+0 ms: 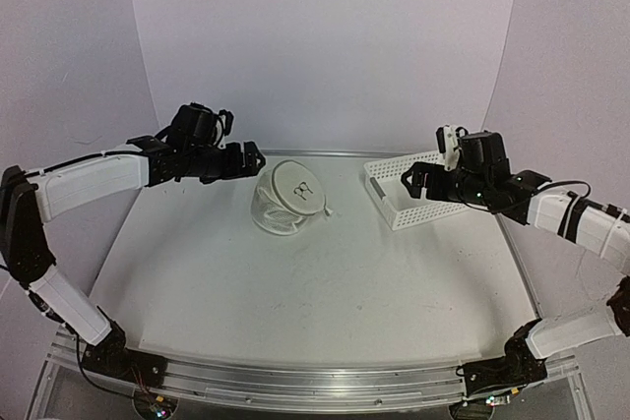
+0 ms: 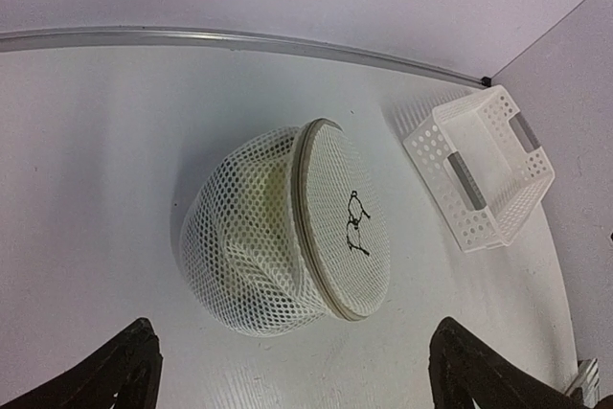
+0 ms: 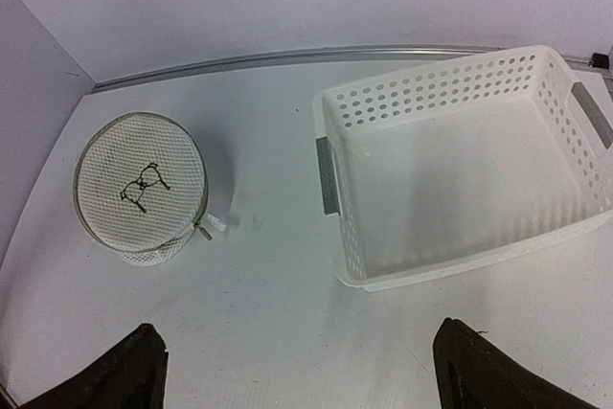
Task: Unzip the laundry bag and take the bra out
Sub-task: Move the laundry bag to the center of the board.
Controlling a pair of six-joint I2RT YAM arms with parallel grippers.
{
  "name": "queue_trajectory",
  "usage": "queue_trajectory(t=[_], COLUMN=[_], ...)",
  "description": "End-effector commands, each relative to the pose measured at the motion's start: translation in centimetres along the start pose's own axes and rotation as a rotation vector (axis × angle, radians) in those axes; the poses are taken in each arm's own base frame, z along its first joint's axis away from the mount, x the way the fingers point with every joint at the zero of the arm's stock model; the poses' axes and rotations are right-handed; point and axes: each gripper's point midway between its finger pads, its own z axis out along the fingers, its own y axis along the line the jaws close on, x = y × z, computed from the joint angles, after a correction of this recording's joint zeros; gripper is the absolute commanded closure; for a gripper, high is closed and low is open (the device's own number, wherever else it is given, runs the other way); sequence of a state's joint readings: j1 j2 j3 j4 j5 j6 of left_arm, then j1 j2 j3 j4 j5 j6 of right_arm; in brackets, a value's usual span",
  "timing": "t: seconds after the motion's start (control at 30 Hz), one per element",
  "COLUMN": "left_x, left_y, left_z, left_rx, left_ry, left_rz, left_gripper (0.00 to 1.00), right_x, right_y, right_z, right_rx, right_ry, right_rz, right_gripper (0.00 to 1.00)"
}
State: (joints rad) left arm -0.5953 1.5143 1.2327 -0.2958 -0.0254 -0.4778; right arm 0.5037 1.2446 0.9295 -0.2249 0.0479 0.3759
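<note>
The laundry bag is a small round white mesh drum lying tilted on the table, its flat face with the black pictogram turned up and to the right. It also shows in the left wrist view and the right wrist view, where its zipper pull hangs at the lower right rim. The zipper looks closed and the bra is hidden inside. My left gripper is open, in the air just left of the bag. My right gripper is open, above the basket.
A white perforated plastic basket stands right of the bag, empty, with grey handles. It also shows in the left wrist view. A metal strip runs along the table's far edge against the back wall.
</note>
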Motion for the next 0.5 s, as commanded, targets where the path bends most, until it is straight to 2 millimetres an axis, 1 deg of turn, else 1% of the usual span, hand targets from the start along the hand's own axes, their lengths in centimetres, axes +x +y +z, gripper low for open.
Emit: queue_trajectory(t=[0.0, 0.07, 0.13, 0.17, 0.23, 0.27, 0.3, 0.4, 0.47], left_x=[-2.4, -2.3, -2.7, -3.3, -3.3, -2.9, -2.9, -2.5, -2.2], left_y=[-2.6, -2.6, -2.9, -3.3, -3.2, -3.0, -3.1, -3.4, -3.2], left_z=[1.1, 2.5, 3.7, 4.2, 5.5, 6.6, 7.1, 8.5, 9.1], left_rx=[0.084, 0.069, 0.065, 0.066, 0.057, 0.051, 0.057, 0.073, 0.066], left_ry=[-0.009, 0.03, 0.06, 0.061, 0.093, 0.119, 0.135, 0.175, 0.193], left_rz=[-0.007, 0.018, 0.045, 0.057, 0.066, 0.062, 0.053, 0.032, 0.016], left_gripper=[0.03, 0.03, 0.04, 0.04, 0.06, 0.06, 0.07, 0.1, 0.11], right_x=[-1.4, -1.4, -1.5, -1.6, -1.6, -1.6, -1.6, -1.5, -1.4], right_y=[0.2, 0.3, 0.3, 0.3, 0.3, 0.3, 0.3, 0.0, -0.1], right_z=[-1.2, -1.6, -2.0, -2.2, -2.8, -3.0, -3.2, -3.9, -4.3], right_rx=[-0.007, -0.015, -0.019, -0.018, -0.019, -0.02, -0.022, -0.016, -0.011], right_ry=[-0.07, -0.073, -0.078, -0.081, -0.088, -0.091, -0.094, -0.104, -0.109], right_rz=[0.017, 0.014, 0.008, 0.004, 0.0, 0.0, -0.003, -0.008, -0.012], right_gripper=[0.02, 0.02, 0.02, 0.02, 0.02, 0.02, 0.02, 0.02, 0.02])
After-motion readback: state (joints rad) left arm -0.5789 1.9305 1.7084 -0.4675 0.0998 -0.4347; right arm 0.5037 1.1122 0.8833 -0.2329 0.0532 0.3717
